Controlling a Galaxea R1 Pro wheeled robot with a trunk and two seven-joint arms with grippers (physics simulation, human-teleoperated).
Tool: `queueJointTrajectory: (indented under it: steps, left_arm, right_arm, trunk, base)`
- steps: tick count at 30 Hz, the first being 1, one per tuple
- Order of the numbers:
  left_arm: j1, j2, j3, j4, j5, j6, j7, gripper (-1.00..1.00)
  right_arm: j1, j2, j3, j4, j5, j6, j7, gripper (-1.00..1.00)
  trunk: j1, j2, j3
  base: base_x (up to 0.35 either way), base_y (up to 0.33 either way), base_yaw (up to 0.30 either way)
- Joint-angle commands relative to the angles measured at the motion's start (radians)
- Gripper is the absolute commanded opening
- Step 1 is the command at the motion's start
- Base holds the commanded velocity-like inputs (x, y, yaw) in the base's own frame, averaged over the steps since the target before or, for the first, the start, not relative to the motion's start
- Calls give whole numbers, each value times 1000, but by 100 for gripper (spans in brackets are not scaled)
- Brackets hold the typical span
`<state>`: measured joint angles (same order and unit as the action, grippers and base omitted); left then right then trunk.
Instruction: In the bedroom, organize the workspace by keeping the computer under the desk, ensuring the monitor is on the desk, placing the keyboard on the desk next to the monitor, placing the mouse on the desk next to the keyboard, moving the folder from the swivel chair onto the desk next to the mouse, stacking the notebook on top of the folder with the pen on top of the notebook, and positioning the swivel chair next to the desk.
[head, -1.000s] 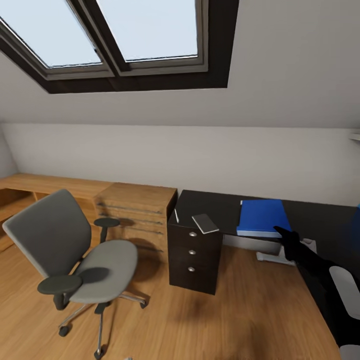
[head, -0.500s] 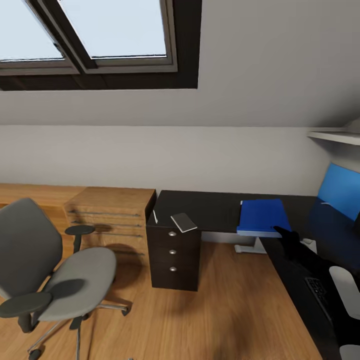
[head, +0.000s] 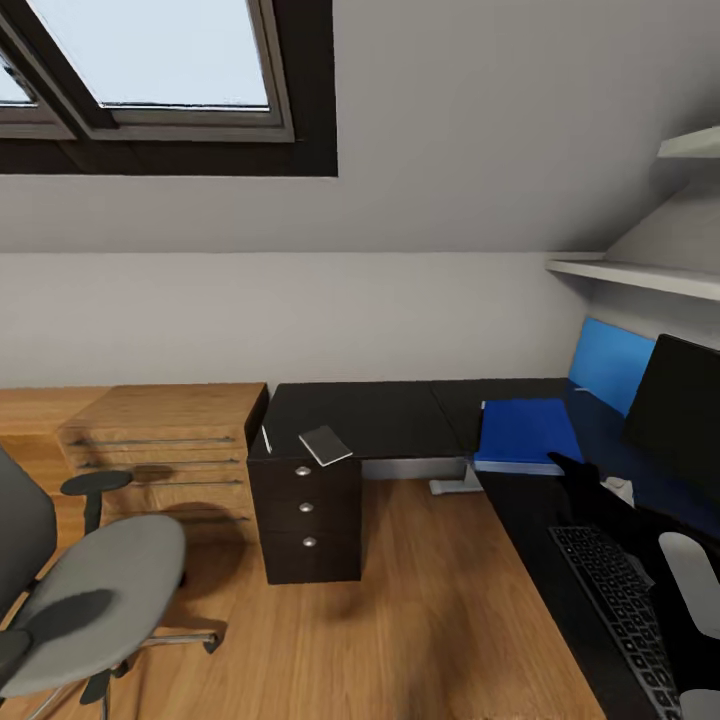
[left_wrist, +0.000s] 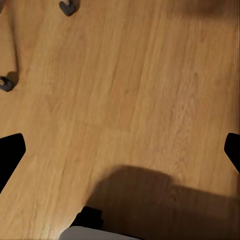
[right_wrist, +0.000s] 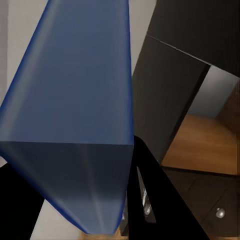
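Gripping the blue folder (head: 525, 432), the right gripper (head: 566, 470) clamps the folder's near right corner, its black fingers closed on the edge, and holds the folder level above the glossy black top of the desk (head: 380, 415). From the right wrist view the folder (right_wrist: 75, 105) looms close as a broad blue slab with a dark finger (right_wrist: 150, 190) pressed along its side, and past it the desk's black drawer unit (right_wrist: 170, 100) with its round silver knobs and a strip of wood floor can be seen. The left wrist view looks straight down at light wood floor (left_wrist: 125, 85); the left gripper (left_wrist: 120, 150) has its two black fingertips standing wide apart at the picture's edges with nothing between them, and two castors of the swivel chair (left_wrist: 67, 7) sit at the far corner.

On the head view's far left end of the desk, above the drawers, the small grey-white notebook (head: 325, 445) lies flat with the thin pale pen (head: 266, 439) just to its left, apart from it. At the right, the monitor (head: 675, 405) stands before the blue back panel (head: 605, 362), and the keyboard (head: 615, 605) lies near it on the desk's right wing. The grey swivel chair (head: 90, 585) stands at near left, well apart from the desk, beside a low light-wood cabinet (head: 165, 440). A dark-framed skylight (head: 170, 80) cuts the sloped ceiling, and white shelves (head: 640, 275) hang at far right.
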<state>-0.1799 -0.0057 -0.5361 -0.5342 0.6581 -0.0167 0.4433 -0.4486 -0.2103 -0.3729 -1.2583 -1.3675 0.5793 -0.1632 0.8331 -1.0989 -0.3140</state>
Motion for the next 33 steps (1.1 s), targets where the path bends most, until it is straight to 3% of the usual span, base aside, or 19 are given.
queueJointTrajectory:
  steps: [1,8,26,29,31,33]
  left_arm:
    - [-1,1,-8,-1,9,-2,8,100]
    - [-1,1,-8,4,10,-41,8,100]
    - [-1,0,-9,16,11,-60,8,100]
    - [-1,0,-10,16,11,-60,8,100]
    - [-1,0,-9,16,11,-60,8,100]
    - [-1,0,-9,16,11,-60,8,100]
  right_arm:
    - [-1,0,-1,-1,-12,4,-10,-100]
    - [-1,0,0,-4,-3,5,-9,-100]
    - [-1,7,10,-3,17,4,-8,-100]
    - [-1,13,13,-1,28,-35,-10,-100]
    - [-1,28,19,5,46,-104,-11,-100]
    - [-3,60,45,37,79,-247,-12,-100]
  trunk:
    - [0,-1,-1]
    - [0,-1,-1]
    - [0,-1,-1]
    - [0,-1,-1]
    - [0,-1,-1]
    - [0,-1,-1]
  base:
    - [0,0,-297]
    - [74,0,-228]
    - [270,0,-9]
    - [266,0,0]
    - [244,0,0]
    - [227,0,0]
